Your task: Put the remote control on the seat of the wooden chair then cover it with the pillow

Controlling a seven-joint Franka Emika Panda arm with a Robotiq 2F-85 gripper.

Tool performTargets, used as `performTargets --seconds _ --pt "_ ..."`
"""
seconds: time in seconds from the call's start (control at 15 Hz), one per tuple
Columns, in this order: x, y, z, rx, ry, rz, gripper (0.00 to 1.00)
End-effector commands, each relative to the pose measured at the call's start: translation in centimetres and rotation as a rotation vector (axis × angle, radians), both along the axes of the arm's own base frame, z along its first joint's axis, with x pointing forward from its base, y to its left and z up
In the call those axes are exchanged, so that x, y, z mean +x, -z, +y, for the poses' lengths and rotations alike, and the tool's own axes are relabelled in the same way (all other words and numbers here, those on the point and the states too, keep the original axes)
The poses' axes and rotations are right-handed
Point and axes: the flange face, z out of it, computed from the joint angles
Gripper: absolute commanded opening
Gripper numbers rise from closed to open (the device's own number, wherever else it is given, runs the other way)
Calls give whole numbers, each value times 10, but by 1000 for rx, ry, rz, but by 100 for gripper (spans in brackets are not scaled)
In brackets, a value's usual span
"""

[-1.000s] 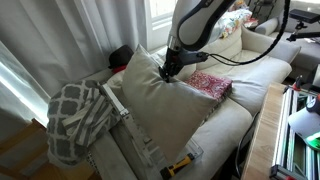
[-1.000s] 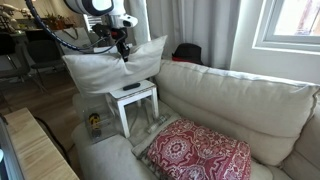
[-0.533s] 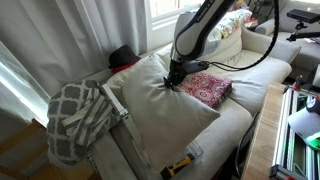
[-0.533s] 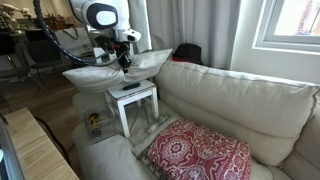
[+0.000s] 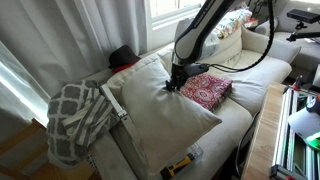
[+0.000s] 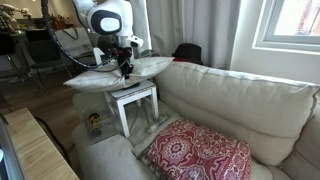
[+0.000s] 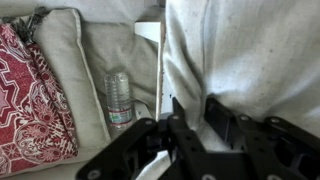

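Off-white and plain, the pillow (image 6: 100, 78) is a large, thick, soft square of fabric. It is bunched near the middle of one edge, so the cloth puckers into creases around the gripper (image 6: 126, 70) and its two sides droop like shallow wings. It hangs spread flat just above the seat of the wooden chair (image 6: 141, 108), whose pale slim legs show beneath it; whether it touches the seat cannot be told. In an exterior view the pillow (image 5: 160, 115) hides most of the chair, with only a slim light rail (image 5: 114, 102) showing beside the grey-and-white lattice blanket (image 5: 78, 118). The wrist view shows the dark fingers (image 7: 180, 110) opening around a fold of the wrinkled fabric (image 7: 250, 60). Below, a clear water bottle (image 7: 119, 98) lies in the gap against the cream sofa (image 7: 75, 60), its label too small to read. The red patterned cushion (image 6: 200, 150) lies on the sofa seat, well apart from the pillow.
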Motion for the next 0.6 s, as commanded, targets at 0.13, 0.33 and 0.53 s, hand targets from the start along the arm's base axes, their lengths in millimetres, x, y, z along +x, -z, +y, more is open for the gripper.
performTargets --seconds 0.13,0.33,0.53 --pt "-3 -17 3 -44 -49 26 78" --pt "-11 -37 -3 -96 -99 28 99" --pt "-18 -67 -1 -96 -137 2 100"
